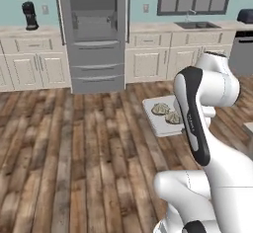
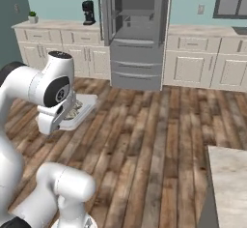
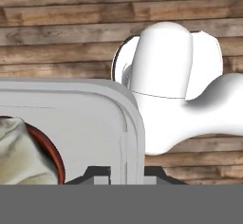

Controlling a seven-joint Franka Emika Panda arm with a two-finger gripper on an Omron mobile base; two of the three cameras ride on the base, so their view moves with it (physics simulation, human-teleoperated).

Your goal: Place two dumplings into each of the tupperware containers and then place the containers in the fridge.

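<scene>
Right now the tray [image 1: 159,118] with two dumplings [image 1: 167,113] hangs above the wood floor [image 1: 74,153], its rim pinched in the closed gripper [image 3: 124,173]; the open fridge [image 1: 94,34] stands at eleven o'clock.

L base cam: we look from behind the arm [image 1: 207,123], on its left, fwd and down over the wood floor [image 1: 74,153] toward the fridge [image 1: 96,39] and cabinets far off. R base cam: same, from behind on the right, arm at lower left. Both share the fridge, floor, cabinets, the coffee machine [image 2: 88,12] and the tray [image 1: 160,116] held above the floor. Hand cam: very close, we look straight down along the gripper at the tray rim [image 3: 135,123], floor planks beneath.
</scene>
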